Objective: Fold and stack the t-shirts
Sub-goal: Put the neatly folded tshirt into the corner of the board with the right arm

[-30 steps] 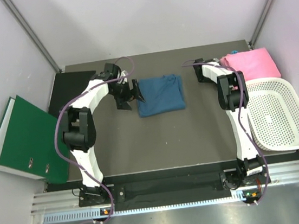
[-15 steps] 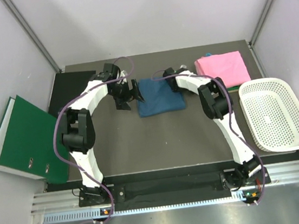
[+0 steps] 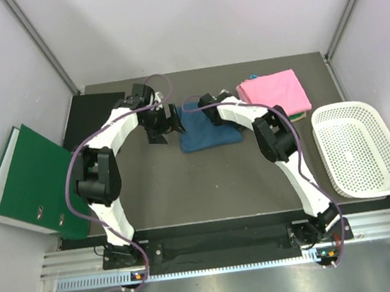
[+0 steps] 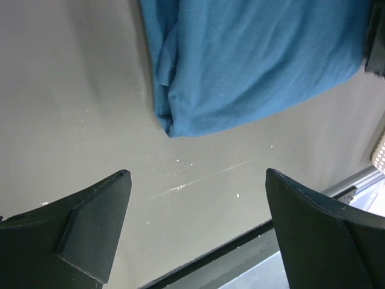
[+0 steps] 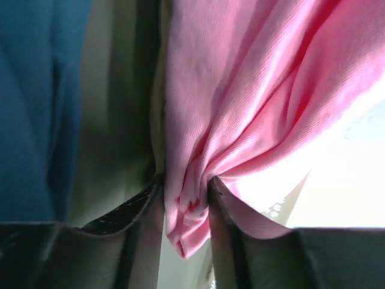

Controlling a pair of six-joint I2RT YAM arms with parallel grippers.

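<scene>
The pink shirt (image 5: 240, 90) is clamped, bunched, in the right pincer (image 5: 185, 189): soft, limp cloth, likely best taken by an edge; left pincer (image 4: 197, 174) is held apart near the blue shirt (image 4: 252, 60)

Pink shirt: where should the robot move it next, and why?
Probably lay it flat about where it is, to the right of the blue shirt. The right gripper pinches the pink shirt, and the blue one lies folded beside it with nothing on top.
</scene>
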